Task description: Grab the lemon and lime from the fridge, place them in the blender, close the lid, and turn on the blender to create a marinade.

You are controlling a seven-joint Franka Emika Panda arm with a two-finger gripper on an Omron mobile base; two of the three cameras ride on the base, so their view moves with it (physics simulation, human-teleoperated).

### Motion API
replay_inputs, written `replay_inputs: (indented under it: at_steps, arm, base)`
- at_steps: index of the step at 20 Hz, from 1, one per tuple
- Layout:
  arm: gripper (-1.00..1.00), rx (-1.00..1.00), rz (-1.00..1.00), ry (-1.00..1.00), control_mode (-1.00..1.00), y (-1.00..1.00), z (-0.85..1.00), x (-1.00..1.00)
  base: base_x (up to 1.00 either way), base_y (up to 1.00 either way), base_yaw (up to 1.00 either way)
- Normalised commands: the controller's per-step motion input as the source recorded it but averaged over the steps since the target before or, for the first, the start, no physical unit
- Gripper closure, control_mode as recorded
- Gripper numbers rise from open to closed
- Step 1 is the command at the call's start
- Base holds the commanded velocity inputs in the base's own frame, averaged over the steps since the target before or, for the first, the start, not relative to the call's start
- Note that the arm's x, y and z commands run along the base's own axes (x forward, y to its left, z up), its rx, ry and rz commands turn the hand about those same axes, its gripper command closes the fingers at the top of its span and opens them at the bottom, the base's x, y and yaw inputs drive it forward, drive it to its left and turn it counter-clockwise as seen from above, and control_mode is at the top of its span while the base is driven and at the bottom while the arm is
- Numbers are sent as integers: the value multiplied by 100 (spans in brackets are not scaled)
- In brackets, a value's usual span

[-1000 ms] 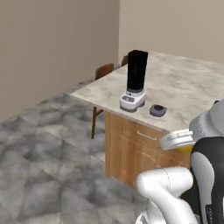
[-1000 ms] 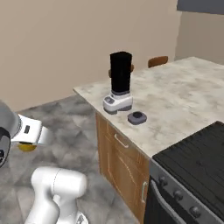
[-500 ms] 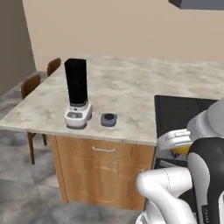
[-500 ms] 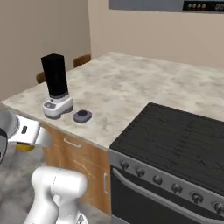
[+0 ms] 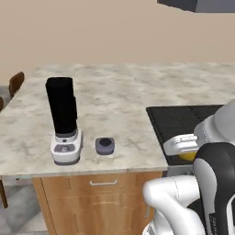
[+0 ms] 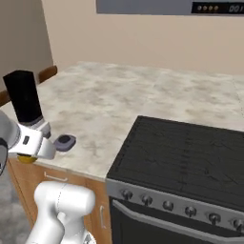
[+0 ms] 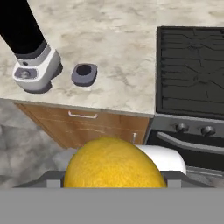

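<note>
1. Blender [image 5: 64,120] first, at the far left: in the hand view it stands ahead of the fingers [image 7: 114,183] and off to their left, near the front edge of the worktop [image 5: 119,98]. Its tall black jar is open at the top, which makes it top-heavy in my judgement, so you should not knock it when you reach over.
2. Just to the right of the blender base you have the lid [image 5: 105,145], lying flat on the worktop, apart from the base and closer to the fingers' line than the jar. It looks small, stiff and light; you would probably take it by the rim, from above.
3. The fingers hold the lemon [image 7: 114,170] between them; it fills the space at the tips. Both base views show only a sliver of yellow under the hand.
4. Judge the lemon as firm, rounded and a little slick. Your hold looks to be across its widest part, which is the right place; a hold nearer one end could let it squirt out.
5. To the right of the fingers lies the black stove [image 6: 188,157], beside the worktop. You still need to carry the lemon up, left and over the jar mouth before you let go.
</note>
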Motion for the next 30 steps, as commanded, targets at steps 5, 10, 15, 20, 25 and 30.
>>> replay_inputs:
  at_steps: [5, 10, 15, 20, 25, 30]
  arm:
    - [100, 0, 0, 0, 100, 0, 0, 0]
    - [100, 0, 0, 0, 100, 0, 0, 0]
    - [100, 0, 0, 0, 100, 0, 0, 0]
    - [100, 0, 0, 0, 100, 0, 0, 0]
    - [100, 0, 0, 0, 100, 0, 0, 0]
    - [100, 0, 0, 0, 100, 0, 0, 0]
  base:
    - [2, 70, -31]
    - [34, 71, -26]
    - [33, 6, -15]
    - [18, 3, -5]
    - [38, 17, 0]
    - [21, 8, 0]
